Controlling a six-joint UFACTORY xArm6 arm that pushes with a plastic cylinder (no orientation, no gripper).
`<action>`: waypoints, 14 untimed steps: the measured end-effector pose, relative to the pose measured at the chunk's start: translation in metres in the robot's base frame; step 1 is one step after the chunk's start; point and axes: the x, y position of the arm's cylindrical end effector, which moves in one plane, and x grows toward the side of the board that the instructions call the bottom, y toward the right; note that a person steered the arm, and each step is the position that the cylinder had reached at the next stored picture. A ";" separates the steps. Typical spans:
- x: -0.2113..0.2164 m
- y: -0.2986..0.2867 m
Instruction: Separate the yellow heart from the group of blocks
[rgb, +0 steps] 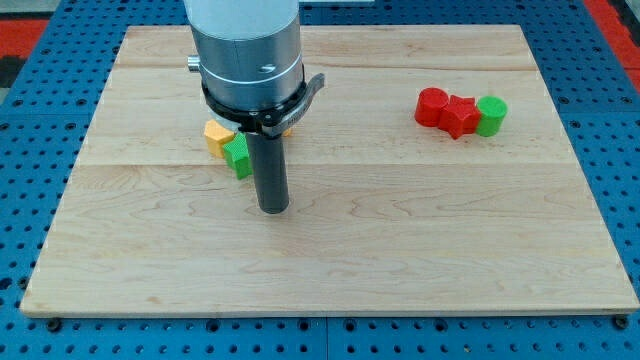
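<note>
A yellow block (214, 134), its shape mostly in view left of the arm, a hexagon and not a heart, sits on the wooden table (400, 250) left of centre, in the upper half of the view. A green block (238, 156), shape unclear, touches it at its lower right. A sliver of orange (287, 123) shows on the far side of the rod, just under the arm's collar; whether it is part of a block cannot be told.

My tip (273, 209) rests on the table just below and to the right of the green block, near it but apart from the yellow one. The arm carries no claw, only the dark rod.

Well apart, toward the view's upper right, a red cylinder-like block (432, 106), a second red block (461, 116) and a green cylinder (491, 115) stand in a touching row.
</note>
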 end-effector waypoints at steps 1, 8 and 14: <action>0.001 0.006; -0.021 0.026; -0.153 0.040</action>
